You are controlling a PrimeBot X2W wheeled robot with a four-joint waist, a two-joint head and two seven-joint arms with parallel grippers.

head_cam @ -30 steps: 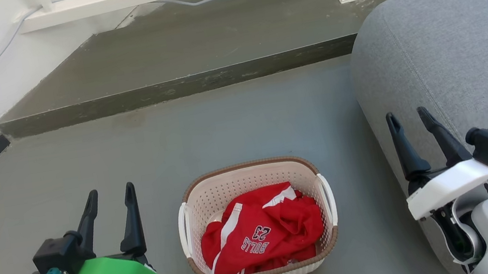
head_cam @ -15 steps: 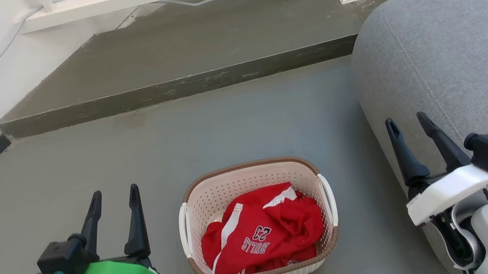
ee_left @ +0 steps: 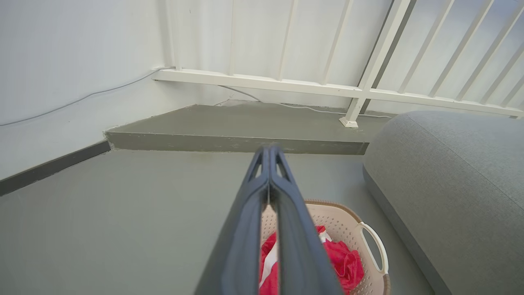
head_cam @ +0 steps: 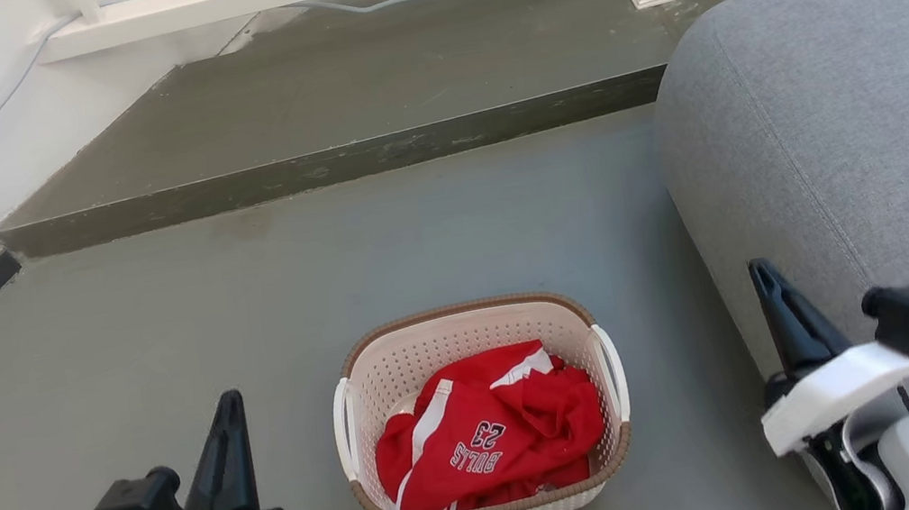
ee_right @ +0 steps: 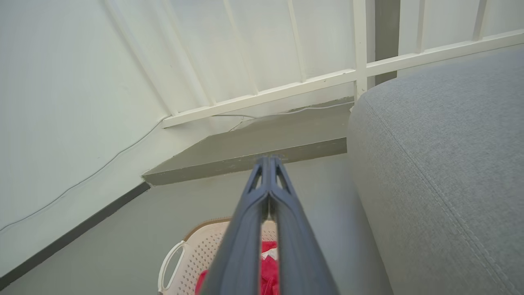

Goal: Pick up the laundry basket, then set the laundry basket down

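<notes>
The laundry basket (head_cam: 463, 308) sits on the floor (head_cam: 415, 234), a red jersey (head_cam: 483, 437) inside. The left end effector (head_cam: 228, 405) at its 9 o'clock and the right end effector (head_cam: 767, 278) at 3 o'clock are fully closed, empty.

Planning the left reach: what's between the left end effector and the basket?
Bare grey floor, seen in the head view. The left end effector, shut, sits apart from the basket.

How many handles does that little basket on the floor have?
2. The left handle is on the basket's left side in the head view; the right handle is on the side nearer the sofa. No others seem hidden.
</notes>
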